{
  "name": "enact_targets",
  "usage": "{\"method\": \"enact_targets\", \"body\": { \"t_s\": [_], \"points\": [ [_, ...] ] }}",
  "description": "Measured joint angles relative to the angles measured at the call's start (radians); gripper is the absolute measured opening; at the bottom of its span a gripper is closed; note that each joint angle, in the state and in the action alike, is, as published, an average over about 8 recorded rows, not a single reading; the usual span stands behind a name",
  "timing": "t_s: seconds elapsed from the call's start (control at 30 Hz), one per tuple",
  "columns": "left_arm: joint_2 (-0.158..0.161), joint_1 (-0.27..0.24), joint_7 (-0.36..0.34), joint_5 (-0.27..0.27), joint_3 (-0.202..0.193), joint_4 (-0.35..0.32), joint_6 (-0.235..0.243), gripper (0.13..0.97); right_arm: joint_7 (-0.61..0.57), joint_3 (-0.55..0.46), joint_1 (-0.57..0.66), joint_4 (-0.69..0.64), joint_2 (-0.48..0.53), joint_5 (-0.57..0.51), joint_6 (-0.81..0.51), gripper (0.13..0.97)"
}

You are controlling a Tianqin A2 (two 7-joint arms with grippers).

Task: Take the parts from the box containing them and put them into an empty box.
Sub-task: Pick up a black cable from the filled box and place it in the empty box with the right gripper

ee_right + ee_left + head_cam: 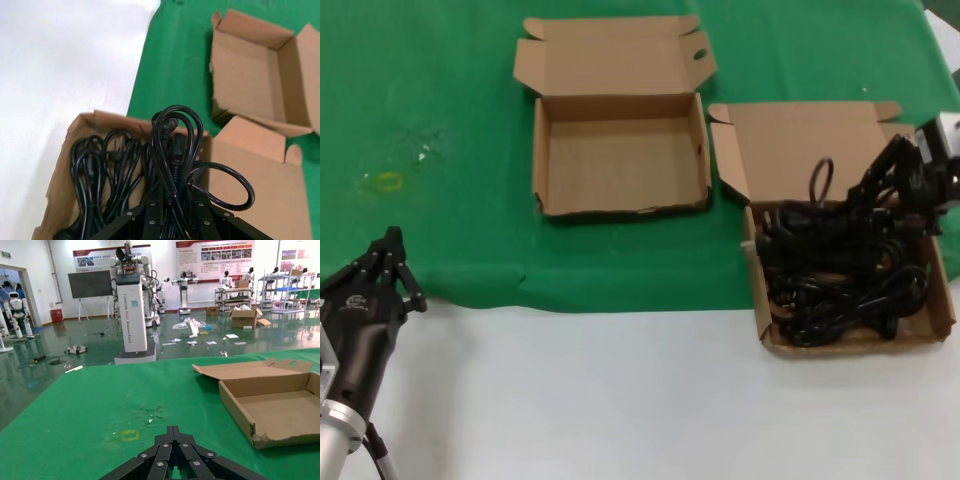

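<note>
The parts, black power cables (840, 280), lie tangled in the open cardboard box (860, 340) at the right. My right gripper (868, 205) reaches down into that box from its far right side. In the right wrist view it (175, 202) is shut on a bundle of cable (175, 145), whose loops stand up between the fingers. The empty box (620, 165) stands open at the middle back, to the left of the full one, and also shows in the wrist views (250, 75) (235, 405). My left gripper (392, 262) is parked at the near left, shut and holding nothing (172, 432).
A green cloth (440, 100) covers the far half of the table and bare white tabletop (620, 400) the near half. A small yellow mark (390, 181) lies on the cloth at the left. The two boxes' lids lie folded back away from me.
</note>
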Motion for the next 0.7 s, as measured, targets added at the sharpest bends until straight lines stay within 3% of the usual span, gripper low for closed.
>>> {"method": "enact_targets", "body": {
  "t_s": [0.33, 0.7],
  "points": [
    [0.000, 0.000, 0.000, 0.000, 0.000, 0.000, 0.000, 0.144, 0.041, 0.000, 0.076, -0.011, -0.054, 0.006, -0.017, 0.225],
    [0.000, 0.000, 0.000, 0.000, 0.000, 0.000, 0.000, 0.144, -0.049, -0.014, 0.214, -0.277, -0.235, 0.002, 0.045, 0.224]
  ]
}}
